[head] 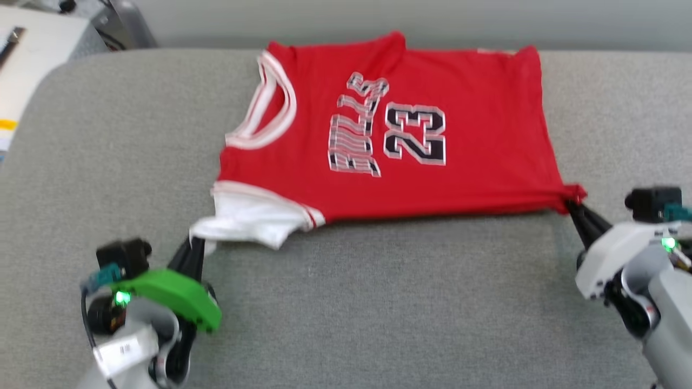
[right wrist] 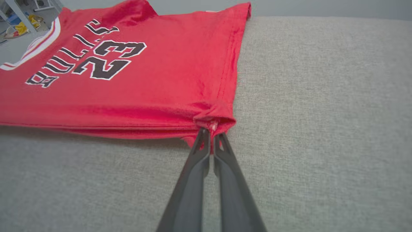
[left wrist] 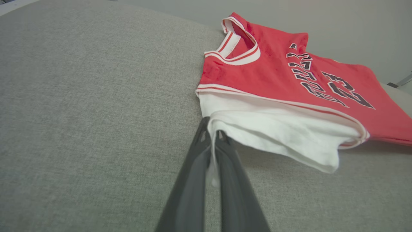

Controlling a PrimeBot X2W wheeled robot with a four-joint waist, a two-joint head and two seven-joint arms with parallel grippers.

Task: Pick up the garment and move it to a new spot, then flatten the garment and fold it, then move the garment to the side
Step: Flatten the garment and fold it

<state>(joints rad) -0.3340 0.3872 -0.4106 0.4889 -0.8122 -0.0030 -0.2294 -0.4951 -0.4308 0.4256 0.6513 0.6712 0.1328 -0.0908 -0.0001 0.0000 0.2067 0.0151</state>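
Shirt (head: 432,119) is light and floppy, so left tool (head: 198,241) pinches the sleeve (head: 248,219) at its tips, right tool (head: 571,205) the hem corner (head: 574,193).

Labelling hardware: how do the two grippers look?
The left gripper has a green shell, the right gripper a white one. Both have long dark fingers, a green light, a black camera and a teal plug. The left wrist bears a white label.
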